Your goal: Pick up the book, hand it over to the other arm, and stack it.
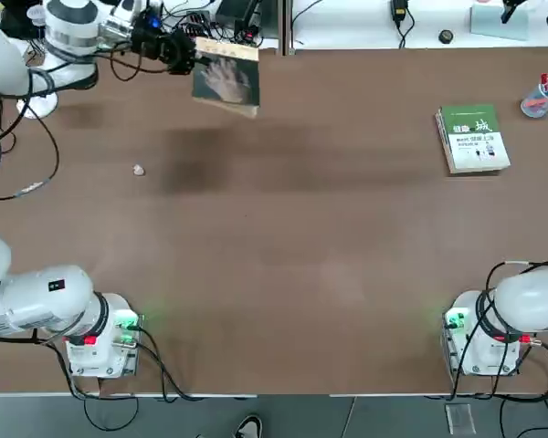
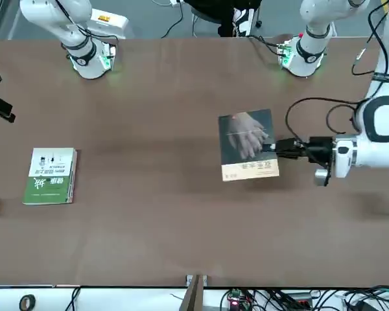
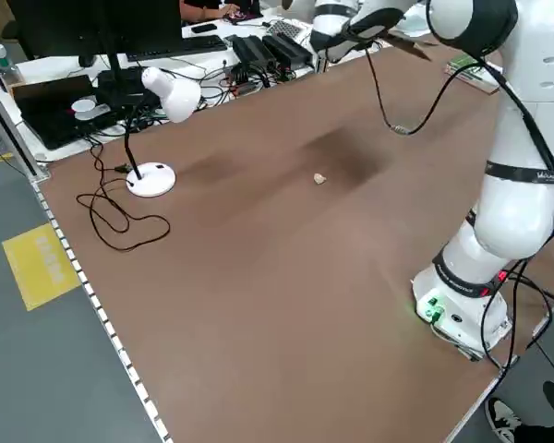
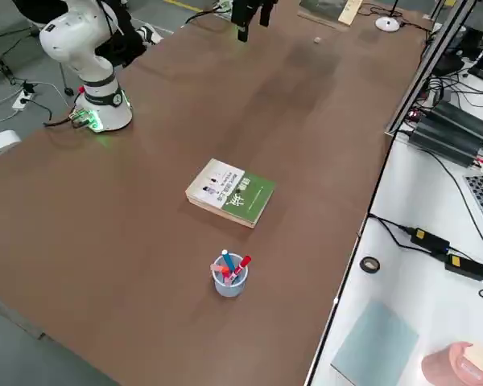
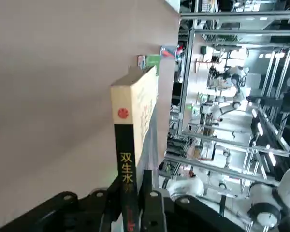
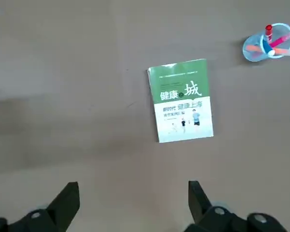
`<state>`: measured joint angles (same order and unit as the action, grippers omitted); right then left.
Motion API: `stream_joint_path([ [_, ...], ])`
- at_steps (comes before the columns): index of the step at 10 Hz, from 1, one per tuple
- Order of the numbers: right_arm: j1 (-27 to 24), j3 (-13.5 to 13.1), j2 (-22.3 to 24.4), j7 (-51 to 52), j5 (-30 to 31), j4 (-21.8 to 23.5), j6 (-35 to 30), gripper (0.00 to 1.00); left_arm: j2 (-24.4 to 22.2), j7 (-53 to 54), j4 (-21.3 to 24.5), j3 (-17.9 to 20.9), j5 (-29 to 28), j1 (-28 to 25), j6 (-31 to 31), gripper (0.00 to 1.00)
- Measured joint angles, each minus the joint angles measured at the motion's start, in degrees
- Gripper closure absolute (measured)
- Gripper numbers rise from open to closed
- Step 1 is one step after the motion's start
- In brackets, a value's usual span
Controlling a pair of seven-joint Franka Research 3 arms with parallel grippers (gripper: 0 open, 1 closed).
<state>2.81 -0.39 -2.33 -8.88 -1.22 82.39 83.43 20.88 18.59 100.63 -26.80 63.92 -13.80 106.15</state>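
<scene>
1. The left gripper (image 2: 280,148) is clenching one edge of the book (image 2: 247,144), its two fingers pinched tight on the cover near the spine, and is holding it up off the table (image 1: 283,237).
2. The book is hanging in the air with its hand-picture cover facing up and slightly tilted, its tan text band along the edge farthest from the robot.
3. Taking the green-and-white book (image 1: 473,139) as landmark, the held book is sitting well apart from it, far across the table toward the robot's left, at about the same depth near the far edge.
4. The green-and-white book is lying flat on the table, with a cup of pens (image 1: 542,96) just beside it, toward the far right corner.
5. The right gripper (image 6: 130,203) is hovering high above the table on the robot's side of the green-and-white book, looking down on it, its jaws spread wide and gripping nothing.
6. A small pale scrap (image 1: 138,170) is lying on the table, well apart from the green-and-white book, on the robot's left.
</scene>
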Motion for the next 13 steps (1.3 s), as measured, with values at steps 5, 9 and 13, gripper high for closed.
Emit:
stream_joint_path([
  [5, -0.45, -0.32, 0.00, 0.04, -4.76, 0.00, 0.63, 0.02, 0.27, -4.61, -2.23, -3.71, 2.74, 2.94, 4.28, 0.83],
  [9, -2.50, -2.55, -0.50, 3.57, -18.27, 0.32, 1.32, 0.03, 1.01, -6.78, -3.74, -3.78, 3.82, 6.37, 8.29, 0.83],
  [13, -4.26, -5.92, -1.74, 12.98, -30.76, 5.29, 2.99, 0.03, 1.36, -9.58, -4.65, -3.86, 5.53, 11.30, 13.94, 0.83],
])
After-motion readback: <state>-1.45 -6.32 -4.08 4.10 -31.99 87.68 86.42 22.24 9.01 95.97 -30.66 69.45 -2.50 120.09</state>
